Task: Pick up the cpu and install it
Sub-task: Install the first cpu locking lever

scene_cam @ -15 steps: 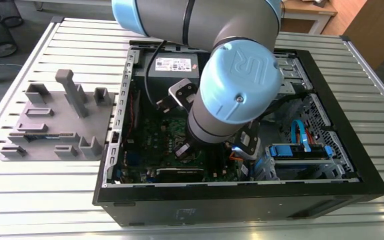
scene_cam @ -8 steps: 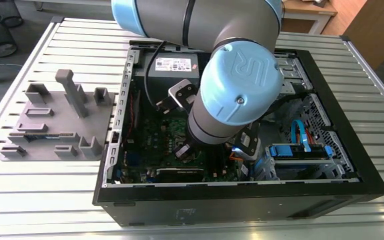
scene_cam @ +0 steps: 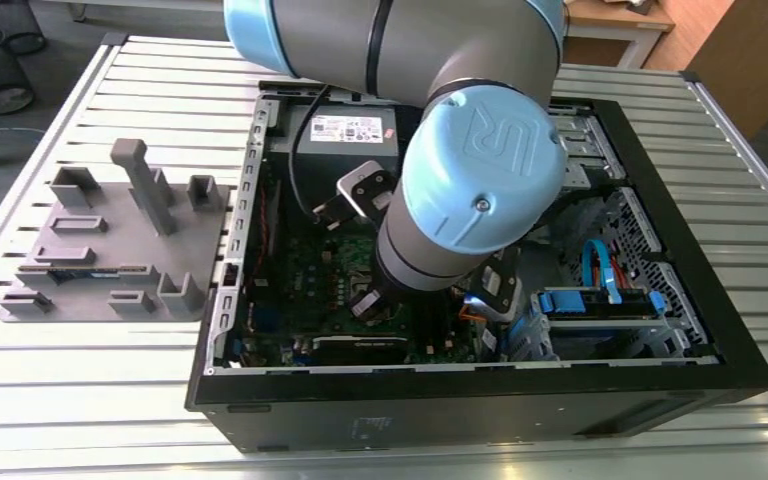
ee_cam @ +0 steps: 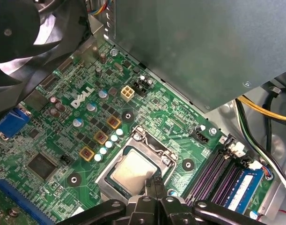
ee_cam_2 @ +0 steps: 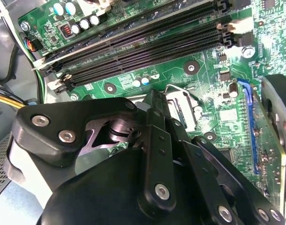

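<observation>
cpu (ee_cam: 128, 172) flat in socket (ee_cam: 153, 148), tool (ee_cam: 154, 187) pinched together at its edge, grey fixture (scene_cam: 104, 250) at case's (scene_cam: 491, 402) 9 o'clock, exterior view

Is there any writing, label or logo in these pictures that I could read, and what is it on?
Motherboard: bold white brand logo, plus tiny component markings too small to read.
Power supply label: print too small to read.
Robot arm's blue cap: raised logo mark.

An open black metal computer case (scene_cam: 491, 400) sits mid-frame on the slatted silver metal surface (scene_cam: 77, 400). At the exterior view's left stands a grey plastic slotted fixture block (scene_cam: 104, 250). Inside the case lies a green circuit board (scene_cam: 311, 275).
</observation>
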